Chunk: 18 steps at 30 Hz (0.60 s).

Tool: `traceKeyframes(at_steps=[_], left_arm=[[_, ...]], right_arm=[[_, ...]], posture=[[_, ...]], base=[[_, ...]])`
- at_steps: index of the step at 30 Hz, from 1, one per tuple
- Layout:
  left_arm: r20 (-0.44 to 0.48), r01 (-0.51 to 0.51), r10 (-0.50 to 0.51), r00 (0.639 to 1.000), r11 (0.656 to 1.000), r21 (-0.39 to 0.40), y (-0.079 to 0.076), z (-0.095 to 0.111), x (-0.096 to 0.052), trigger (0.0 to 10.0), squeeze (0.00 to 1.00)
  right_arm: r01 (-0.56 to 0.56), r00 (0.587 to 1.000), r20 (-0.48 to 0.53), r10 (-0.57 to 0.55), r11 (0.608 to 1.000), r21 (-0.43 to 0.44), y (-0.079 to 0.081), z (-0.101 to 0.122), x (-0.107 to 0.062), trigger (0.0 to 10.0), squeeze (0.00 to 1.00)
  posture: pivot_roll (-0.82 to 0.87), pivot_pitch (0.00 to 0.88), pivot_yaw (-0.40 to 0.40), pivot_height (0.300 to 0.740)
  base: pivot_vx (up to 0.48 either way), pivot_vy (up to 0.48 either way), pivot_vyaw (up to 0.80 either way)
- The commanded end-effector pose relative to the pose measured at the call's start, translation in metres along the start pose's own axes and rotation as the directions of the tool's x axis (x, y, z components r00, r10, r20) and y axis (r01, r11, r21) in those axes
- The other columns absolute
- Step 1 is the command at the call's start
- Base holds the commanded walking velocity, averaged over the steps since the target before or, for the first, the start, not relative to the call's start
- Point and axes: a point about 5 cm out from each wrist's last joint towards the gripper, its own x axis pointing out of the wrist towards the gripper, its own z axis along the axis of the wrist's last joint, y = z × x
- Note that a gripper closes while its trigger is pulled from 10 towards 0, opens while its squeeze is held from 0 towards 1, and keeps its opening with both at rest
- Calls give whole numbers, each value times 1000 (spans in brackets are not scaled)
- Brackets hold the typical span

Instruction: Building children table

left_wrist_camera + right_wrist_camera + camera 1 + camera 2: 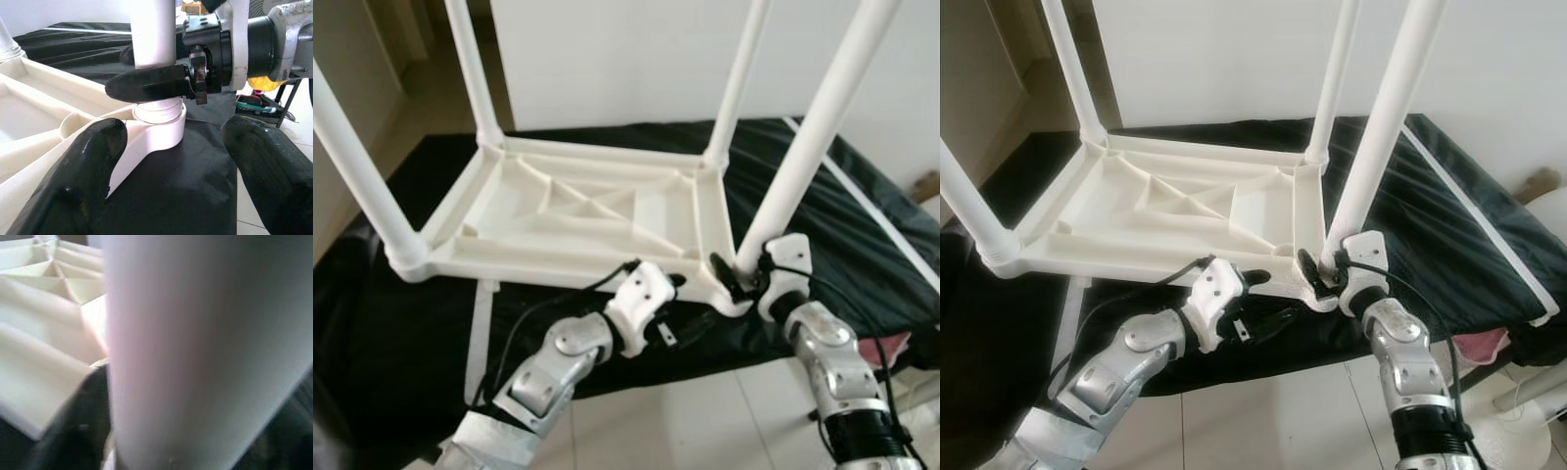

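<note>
Left pincer nearest, fingers spread empty under near right corner socket, steadying. Right pincer clamps near right leg at base, seating it. Upturned tabletop rests on black-covered bed; far legs already upright.

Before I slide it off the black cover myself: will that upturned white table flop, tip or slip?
Probably stiff: the table top is ribbed plastic underneath. Likely light for its size, being thin-walled. It may be top-heavy when pushed, with four long legs standing up; the right gripper is clamped on the near-right leg. The black cover looks smooth, so it could slide.
</note>
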Motion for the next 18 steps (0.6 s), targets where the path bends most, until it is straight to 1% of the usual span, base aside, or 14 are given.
traceKeyframes(at_steps=[1, 4, 7, 14, 15, 16, 17, 18], left_arm=[[-21, 85, -85, 996, 996, 2, -4, -2, 1, 10000, 0], [-21, 82, -82, 996, 997, 2, -3, -2, 1, 10000, 0], [-19, 72, -72, 997, 997, -5, -3, -2, 2, 10000, 0], [-16, 68, -69, 998, 998, -3, -3, -1, 2, 10000, 0], [-15, 69, -69, 997, 998, -2, -3, -1, 2, 10000, 0], [-15, 69, -69, 997, 998, -2, -3, -1, 2, 10000, 0], [-5, 59, -59, 998, 998, 3, -3, 0, 2, 10000, 0], [-5, 59, -59, 998, 998, 3, -3, 0, 2, 10000, 0]], right_arm=[[-28, 1000, -13, 29, 1000, 12, 1, -2, 2, 0, 0], [-41, 999, -17, 41, 999, 15, 1, -4, 1, 0, 0], [-71, 997, -32, 72, 997, 21, 4, -9, -4, 0, 0], [-78, 996, -33, 79, 997, 23, 4, -11, -6, 0, 0], [-68, 997, -32, 69, 997, 25, 4, -9, -6, 9765, 0], [-68, 997, -32, 69, 997, 25, 4, -9, -6, 9765, 0], [-23, 999, -27, 24, 999, 33, 0, -5, -6, 10000, 0], [-23, 999, -27, 24, 999, 33, 0, -5, -6, 10000, 0]], posture=[[13, 0, -71, 740], [14, 0, -73, 740], [12, 0, -76, 740], [7, 0, -76, 740], [6, 0, -75, 740], [6, 0, -75, 740], [0, 9, -75, 740], [0, 9, -75, 740]], base=[[0, 0, 0], [0, 0, 0], [0, 0, 0], [0, 0, 0], [0, 0, 0], [0, 0, 0], [0, 0, 0], [0, 0, 0]])
